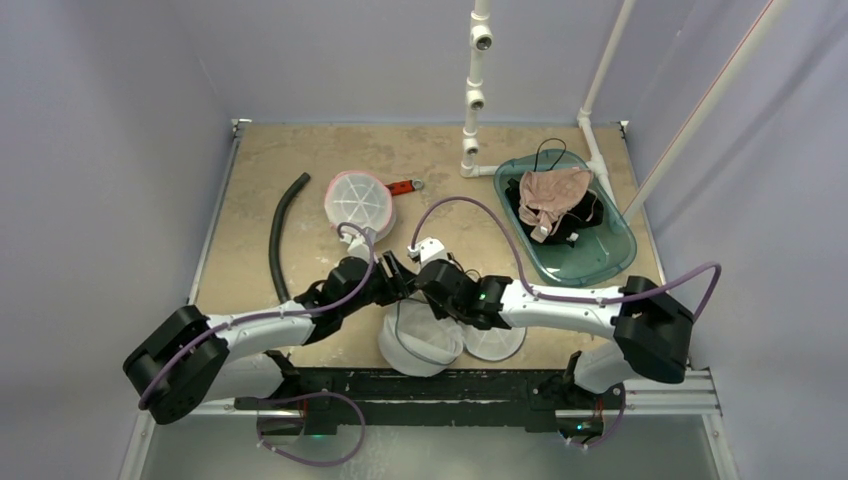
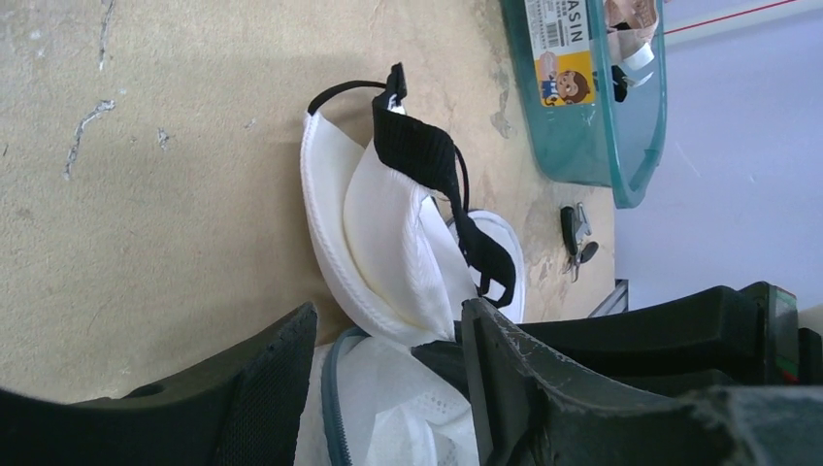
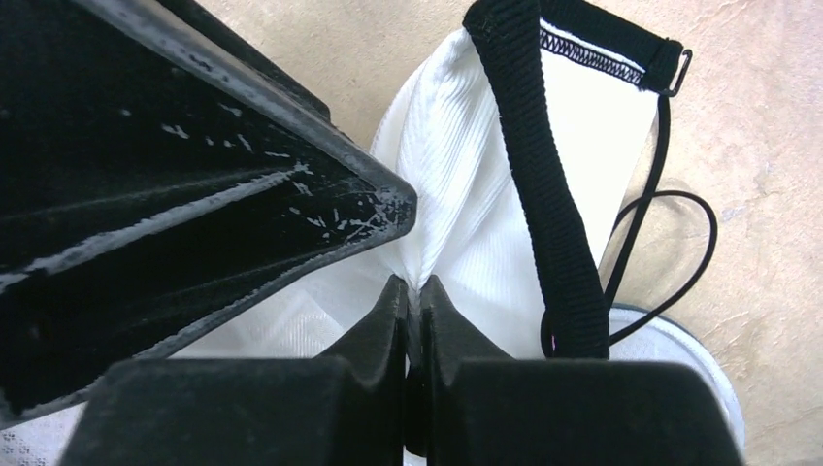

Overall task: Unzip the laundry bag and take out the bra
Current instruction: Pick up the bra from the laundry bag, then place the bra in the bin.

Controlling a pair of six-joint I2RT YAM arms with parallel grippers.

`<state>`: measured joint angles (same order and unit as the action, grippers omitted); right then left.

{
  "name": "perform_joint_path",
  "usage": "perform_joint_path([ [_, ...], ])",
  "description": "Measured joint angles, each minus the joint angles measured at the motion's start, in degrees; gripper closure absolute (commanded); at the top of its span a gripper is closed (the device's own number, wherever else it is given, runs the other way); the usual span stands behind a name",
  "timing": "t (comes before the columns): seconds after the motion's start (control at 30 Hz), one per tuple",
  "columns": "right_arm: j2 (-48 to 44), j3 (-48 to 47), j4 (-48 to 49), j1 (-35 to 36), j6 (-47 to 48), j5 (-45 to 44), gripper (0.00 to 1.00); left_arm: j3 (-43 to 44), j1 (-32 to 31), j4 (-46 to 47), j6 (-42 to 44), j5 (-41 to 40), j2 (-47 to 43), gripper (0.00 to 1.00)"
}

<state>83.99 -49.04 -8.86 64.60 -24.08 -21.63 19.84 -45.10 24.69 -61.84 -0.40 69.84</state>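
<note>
At the near edge of the table (image 1: 270,170), midway between the two arm bases, the white mesh laundry bag (image 1: 420,345) lies with its zip edge gaping, well apart from the teal basin (image 1: 600,262) in the far right corner. The bra (image 2: 374,233) is partly out of the bag's mouth: one white cup stands on edge above the mesh, and the black strap (image 3: 543,175) runs down its side. The right gripper (image 3: 415,291) is pressed together on a fold of the cup's fabric. The left gripper (image 2: 386,320) is spread, one finger on each side of the bag's open rim, gripping nothing. The step in hand looks like drawing the bra free. To do it well, the left should pin the mesh down while the right lifts slowly, watching that the strap does not catch on the zip. The cup's long axis seems to run from the bag's mouth toward the basin's corner, strap end leading.
</note>
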Motion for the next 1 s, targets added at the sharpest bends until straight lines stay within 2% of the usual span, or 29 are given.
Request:
perform_joint_path([
  [0.2, -3.26, 0.02, -2.05, 0.00, -0.09, -1.44, 1.00, 2.12, 0.00, -4.11, 1.44, -0.94, -3.13, 0.45],
  [0.4, -11.41, -1.01, -7.69, 0.00, -0.04, -1.68, 1.00, 8.39, 0.04, -11.82, 4.35, -2.78, -8.94, 0.44],
  [0.63, -18.18, -9.94, -16.55, 0.00, 0.11, -4.44, 1.00, 16.61, 0.09, -18.95, 7.28, -4.98, -15.21, 0.42],
  [0.8, -19.54, -18.29, -23.04, 0.00, 0.24, -10.99, 1.00, 20.70, 0.09, -23.80, 9.03, -6.78, -18.84, 0.42],
  [1.0, -15.74, -29.70, -33.33, -0.44, -0.59, -26.93, 1.00, 22.08, 0.09, -28.89, 10.73, -10.91, -23.93, 0.42],
])
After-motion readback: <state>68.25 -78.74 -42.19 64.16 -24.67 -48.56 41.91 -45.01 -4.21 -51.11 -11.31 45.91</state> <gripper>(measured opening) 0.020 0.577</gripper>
